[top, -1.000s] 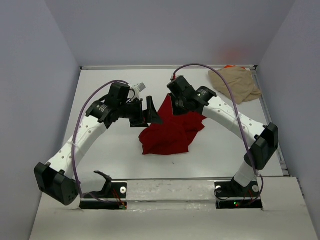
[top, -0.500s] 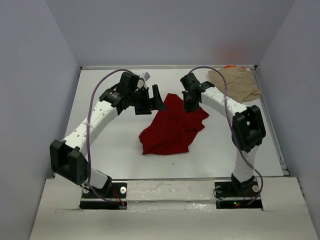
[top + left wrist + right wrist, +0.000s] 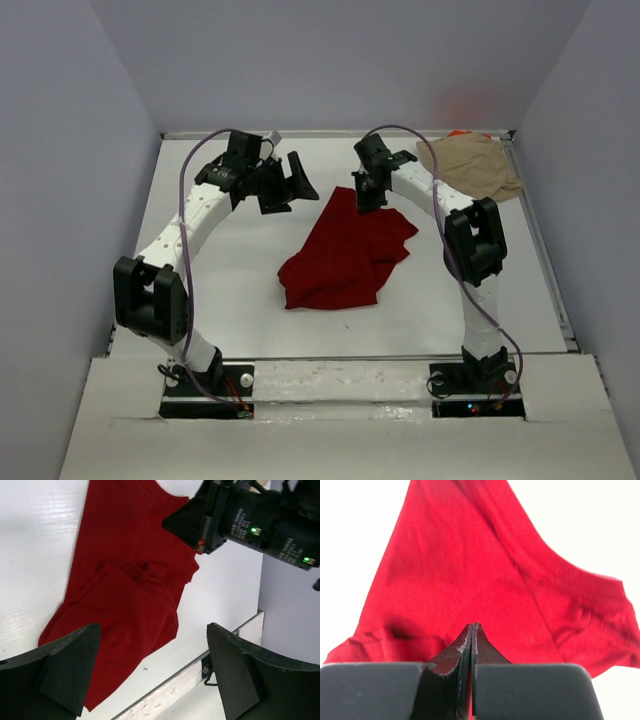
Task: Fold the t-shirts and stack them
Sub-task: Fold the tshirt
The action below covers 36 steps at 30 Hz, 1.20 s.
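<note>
A dark red t-shirt (image 3: 345, 255) lies crumpled mid-table, its far corner flat to the left of my right gripper (image 3: 365, 197). That gripper (image 3: 471, 625) is shut, its tips hovering above the shirt, inside its edge (image 3: 470, 555); the left wrist view shows a red sliver at its tip (image 3: 197, 544). My left gripper (image 3: 292, 188) hovers open above the table left of the shirt's far corner, nothing between its fingers (image 3: 152, 630), the red shirt (image 3: 125, 580) below it. A tan t-shirt (image 3: 470, 165) lies bunched at the far right corner, with a sliver of orange fabric (image 3: 458, 133) behind it.
Grey walls enclose the table on three sides. A metal rail (image 3: 545, 260) runs along the right edge. The table's near edge strip (image 3: 165, 690) shows in the left wrist view. Both arm bases (image 3: 200, 385) sit at the front.
Both arms have reached toward the far side. The right gripper stayed shut and came down above the red shirt, which lies as before. The left gripper stayed open and moved back.
</note>
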Tool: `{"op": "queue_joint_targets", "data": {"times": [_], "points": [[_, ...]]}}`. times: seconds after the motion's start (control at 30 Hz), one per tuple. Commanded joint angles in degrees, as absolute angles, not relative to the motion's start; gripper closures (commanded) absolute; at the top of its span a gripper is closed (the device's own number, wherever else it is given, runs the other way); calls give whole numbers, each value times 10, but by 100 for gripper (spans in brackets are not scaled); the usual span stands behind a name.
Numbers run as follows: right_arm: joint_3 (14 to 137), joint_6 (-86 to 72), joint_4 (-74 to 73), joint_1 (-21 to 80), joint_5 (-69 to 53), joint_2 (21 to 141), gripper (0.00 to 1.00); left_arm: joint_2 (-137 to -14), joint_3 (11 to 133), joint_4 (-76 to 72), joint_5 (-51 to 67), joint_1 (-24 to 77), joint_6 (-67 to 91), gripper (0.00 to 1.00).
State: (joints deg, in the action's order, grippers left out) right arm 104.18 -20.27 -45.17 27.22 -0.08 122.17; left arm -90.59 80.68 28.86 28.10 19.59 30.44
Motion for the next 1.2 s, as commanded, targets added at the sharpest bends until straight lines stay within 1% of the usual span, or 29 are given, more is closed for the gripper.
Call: {"op": "queue_joint_targets", "data": {"times": [0.0, 0.03, 0.13, 0.33, 0.47, 0.57, 0.63, 0.7, 0.83, 0.97, 1.03, 1.07, 1.1, 1.17], "points": [[1108, -176, -474, 259, -42, 1261, 100, -893, 856, 272, 308, 191, 293, 4], [1141, -175, -484, 259, -44, 1274, 100, -894, 857, 271, 309, 189, 293, 4], [1187, -170, -499, 254, -57, 1310, 100, -901, 859, 272, 315, 189, 287, 4], [1220, -157, -487, 248, -125, 1353, 100, -903, 853, 269, 324, 185, 280, 4], [1242, -156, -494, 248, -134, 1373, 100, -904, 849, 270, 337, 178, 273, 4], [1296, -135, -540, 243, -142, 1411, 100, -907, 849, 269, 342, 174, 271, 4], [1363, -120, -569, 243, -159, 1452, 100, -908, 851, 270, 344, 173, 270, 4], [1391, -113, -585, 243, -168, 1469, 100, -909, 854, 272, 347, 172, 269, 4], [1404, -98, -573, 243, -234, 1485, 100, -906, 860, 274, 347, 168, 268, 4], [1442, -80, -578, 243, -306, 1516, 100, -908, 862, 281, 345, 169, 265, 4], [1419, -84, -543, 248, -266, 1495, 100, -902, 858, 273, 344, 169, 259, 4], [1381, -81, -528, 256, -243, 1479, 100, -901, 857, 272, 343, 169, 258, 4], [1358, -77, -492, 263, -216, 1443, 100, -899, 857, 272, 342, 169, 258, 4], [1326, -60, -460, 263, -264, 1414, 100, -900, 855, 271, 341, 169, 257, 4]]}}
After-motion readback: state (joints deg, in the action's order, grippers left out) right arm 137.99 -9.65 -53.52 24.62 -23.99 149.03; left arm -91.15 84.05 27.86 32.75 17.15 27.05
